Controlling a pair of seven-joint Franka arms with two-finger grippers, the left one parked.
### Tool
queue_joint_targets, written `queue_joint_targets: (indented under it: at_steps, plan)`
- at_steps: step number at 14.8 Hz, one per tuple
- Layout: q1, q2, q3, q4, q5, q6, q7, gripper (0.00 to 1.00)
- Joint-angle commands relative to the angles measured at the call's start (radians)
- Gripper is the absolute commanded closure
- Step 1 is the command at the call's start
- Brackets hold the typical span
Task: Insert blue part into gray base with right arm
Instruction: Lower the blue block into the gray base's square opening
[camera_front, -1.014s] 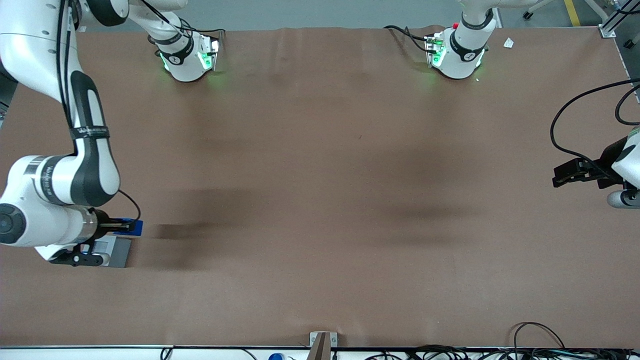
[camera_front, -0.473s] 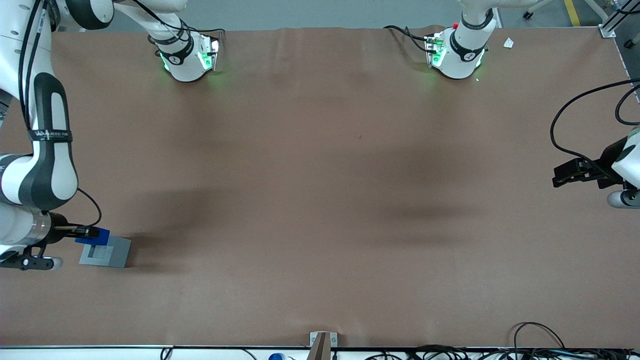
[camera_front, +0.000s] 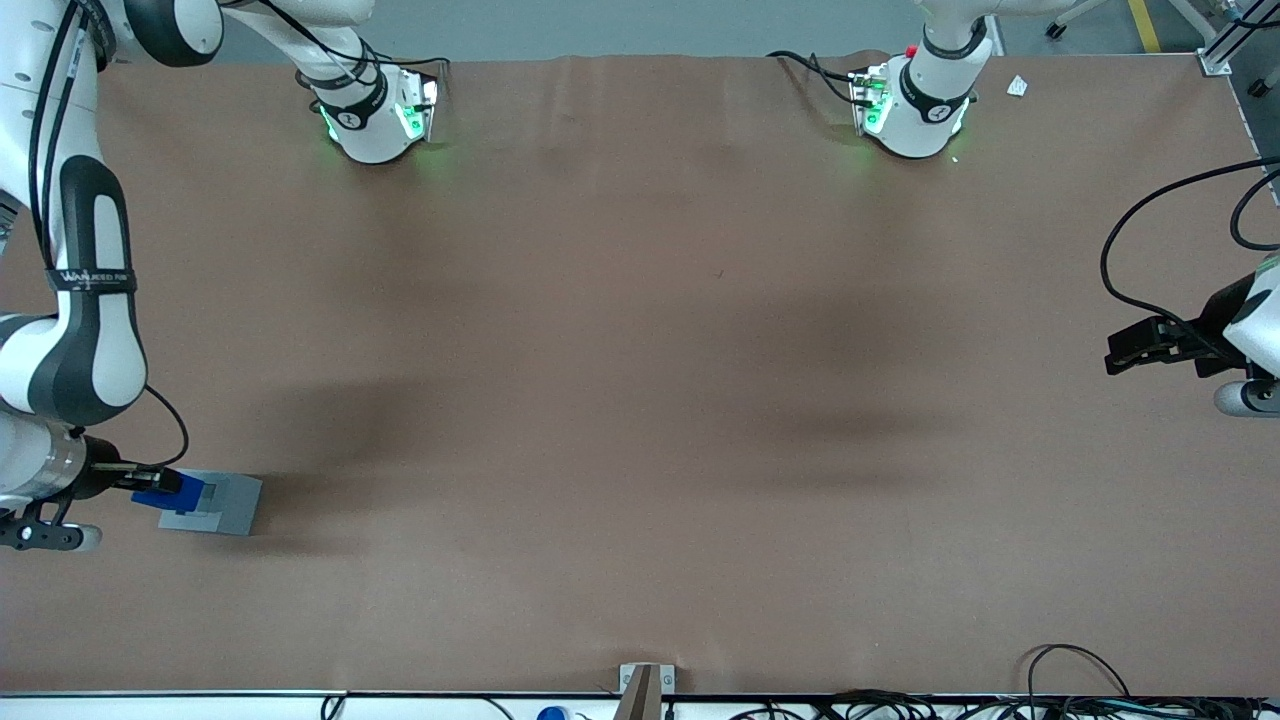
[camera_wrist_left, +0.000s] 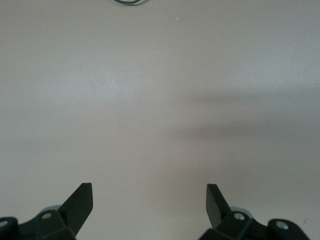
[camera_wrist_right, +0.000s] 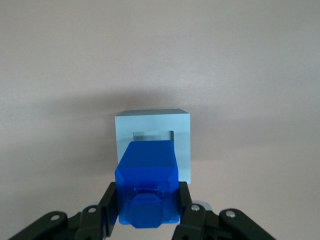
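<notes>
The gray base (camera_front: 222, 503) sits on the brown table at the working arm's end, near the front camera; its light top has a square recess (camera_wrist_right: 153, 135). My right gripper (camera_front: 160, 488) is shut on the blue part (camera_front: 157, 492) and holds it over the base's edge, partly covering the recess. In the right wrist view the blue part (camera_wrist_right: 147, 184) sits between the black fingers (camera_wrist_right: 111, 205), well above the gray base (camera_wrist_right: 183, 145), overlapping the near part of its recess.
The brown table covering (camera_front: 640, 400) stretches toward the parked arm's end. Two arm bases with green lights (camera_front: 375, 115) stand at the table's edge farthest from the front camera. Cables (camera_front: 1070, 690) lie along the front edge.
My right arm has swung sideways toward the table's end; the blue part went from past the base's farther corner to above the base's edge.
</notes>
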Motion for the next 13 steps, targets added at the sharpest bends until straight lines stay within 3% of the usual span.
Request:
queue_joint_targets:
  at_steps: [1, 9, 13]
  plan:
    - [-0.023, 0.016, 0.017, 0.01, 0.015, 0.01, -0.007, 1.0]
    - [-0.03, 0.028, 0.019, 0.004, 0.067, 0.011, -0.018, 1.0]
    - [-0.032, 0.037, 0.017, 0.004, 0.052, 0.01, -0.032, 1.0]
